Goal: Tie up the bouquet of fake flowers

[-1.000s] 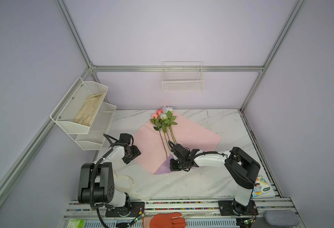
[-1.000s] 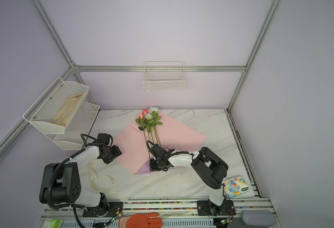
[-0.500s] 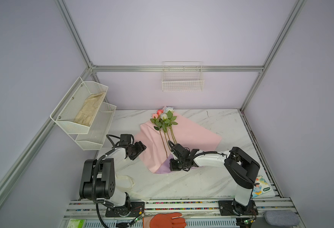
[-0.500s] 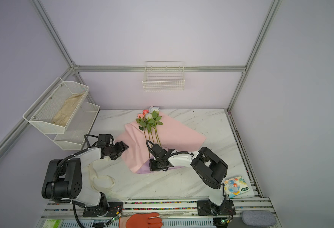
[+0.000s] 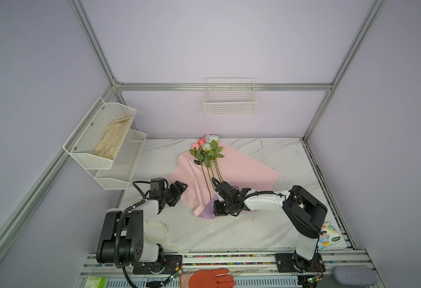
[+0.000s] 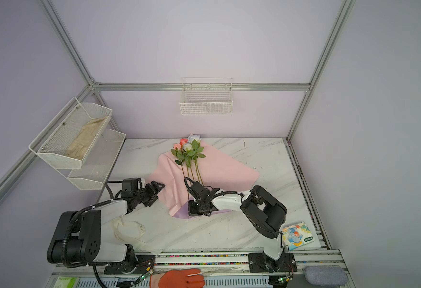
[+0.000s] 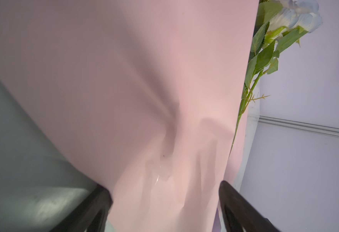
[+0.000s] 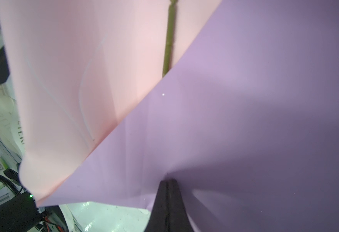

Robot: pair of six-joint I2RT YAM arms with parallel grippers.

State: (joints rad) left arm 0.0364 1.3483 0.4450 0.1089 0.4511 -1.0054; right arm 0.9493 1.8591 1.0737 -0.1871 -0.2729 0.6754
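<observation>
Tabletop (image 5: 266,152) of white marble inside a lilac-walled cell, seen from above, with two robot arms reaching in from the near edge. The bouquet (image 6: 212,172) sits at the middle in both top views. Its paper (image 5: 249,172) lies spread pink side up, and the flowers (image 5: 207,149) rest on it: pink, coral, white and pale-blue roses with green leaves. Their heads point to the back wall and their thin stems run toward the arms. The sheet's near corner is folded over the stem ends, showing its lilac face.

The right arm (image 5: 261,200) lies low across the tabletop with its jaws at that folded corner. In the right wrist view they are pressed together on the lilac paper (image 8: 245,100), and one green stem (image 8: 169,40) slips under the fold.

The left arm (image 5: 147,207) meets the sheet's left side, which is raised in a fold. In the left wrist view its jaws stand wide apart with pink paper (image 7: 124,80) passing between them — whether either touches the sheet I cannot tell. Leaves and a pale-blue rose of the flowers (image 7: 265,50) show past the paper's edge.

A cream lettered ribbon (image 5: 159,232) lies loose by the left arm's base, well apart from the flowers. A mesh rack (image 5: 90,139) on the left wall holds a beige cloth. An orange glove (image 5: 209,278) rests at the near edge.
</observation>
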